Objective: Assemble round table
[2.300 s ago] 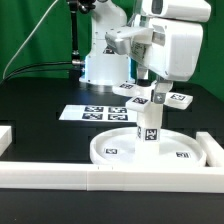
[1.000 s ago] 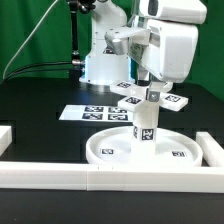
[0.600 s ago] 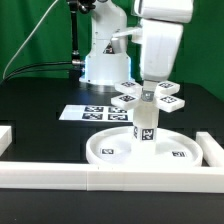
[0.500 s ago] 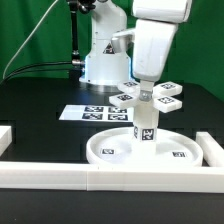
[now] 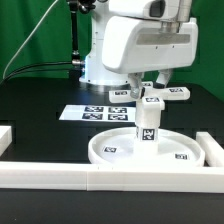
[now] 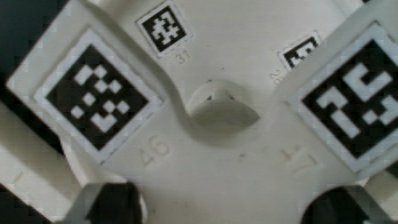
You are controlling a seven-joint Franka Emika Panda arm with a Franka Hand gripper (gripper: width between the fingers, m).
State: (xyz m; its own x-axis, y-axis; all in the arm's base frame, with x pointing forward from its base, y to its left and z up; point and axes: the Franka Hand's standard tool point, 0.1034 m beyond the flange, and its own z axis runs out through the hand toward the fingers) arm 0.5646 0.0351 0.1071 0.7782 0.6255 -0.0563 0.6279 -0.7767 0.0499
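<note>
The large round rimmed disc (image 5: 110, 150) lies on the black table. The short cylindrical leg (image 5: 147, 126) stands upright in its middle. The cross-shaped piece (image 5: 178, 94) sits level on top of the leg, its tagged arms sticking out on both sides. My gripper (image 5: 150, 88) comes straight down over it and is shut on its centre. In the wrist view the cross-shaped piece (image 6: 214, 110) fills the frame. Its tagged arms spread around a central hub, and the dark fingertips (image 6: 107, 203) of my gripper (image 6: 228, 203) sit at either side of it.
The marker board (image 5: 85, 113) lies flat behind the disc. Long white border bars run along the front (image 5: 60, 178), with end pieces at the exterior view's left (image 5: 5, 135) and right (image 5: 214, 150). The arm's white base (image 5: 100, 65) stands at the back.
My wrist has turned about the vertical, and the cross-shaped piece has turned with it on top of the leg. The leg and disc have stayed in place.
</note>
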